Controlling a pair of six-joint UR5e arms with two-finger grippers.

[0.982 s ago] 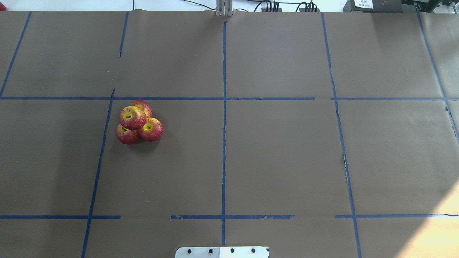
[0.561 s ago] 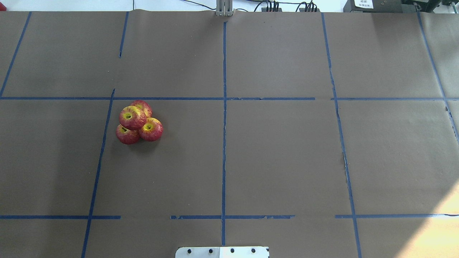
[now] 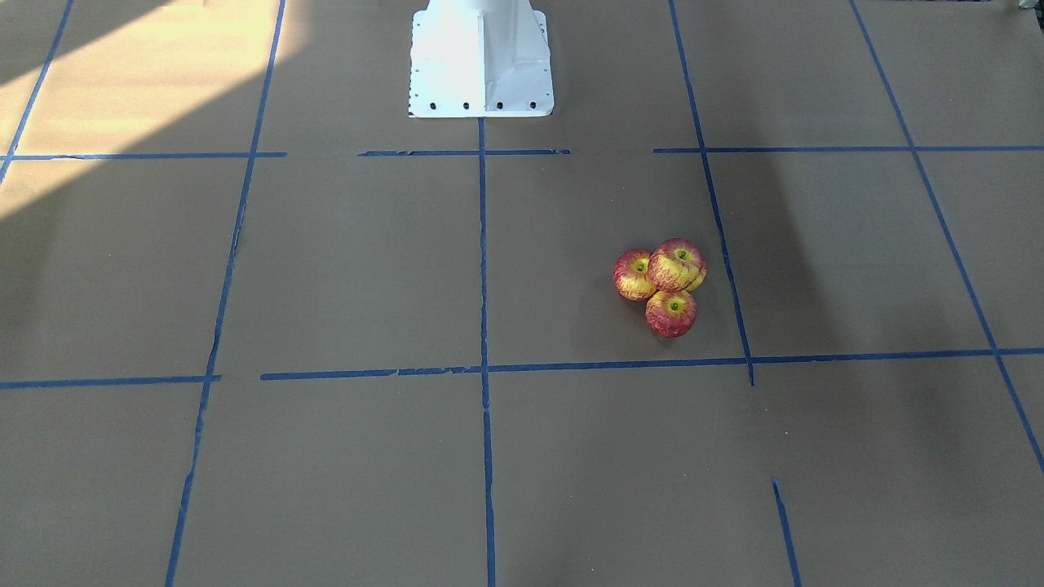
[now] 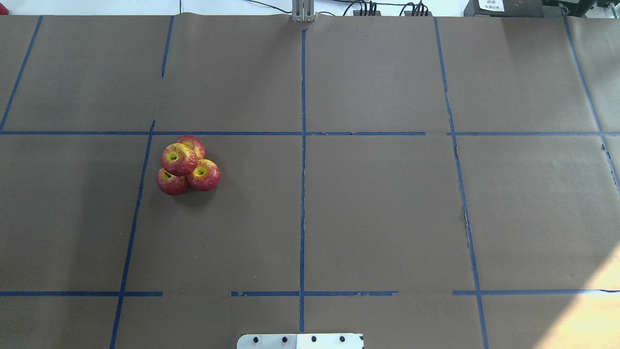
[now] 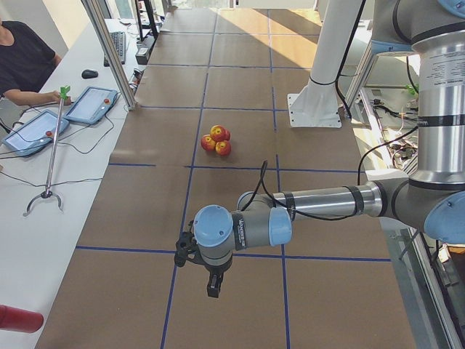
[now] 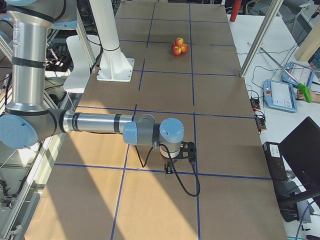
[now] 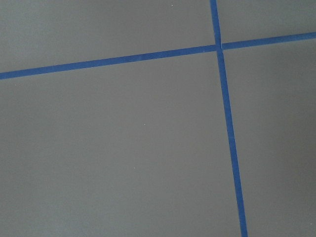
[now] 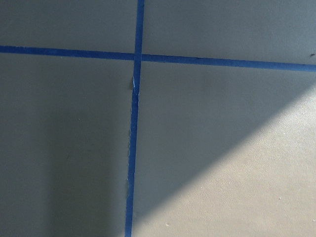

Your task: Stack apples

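Nothing has moved since before: four small glossy red-and-yellow apples (image 4: 186, 167) sit heaped, one atop three, well ahead-left of the white metal robot base (image 4: 300, 341), so stacking looks finished; whether the left gripper (image 5: 211, 285) or right gripper (image 6: 169, 169) is clamped I cannot tell.

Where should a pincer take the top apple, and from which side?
Probably grip the top apple across its round middle, coming straight down from above. It sits dimple roughly up on three lower apples, so only its upper half is free.
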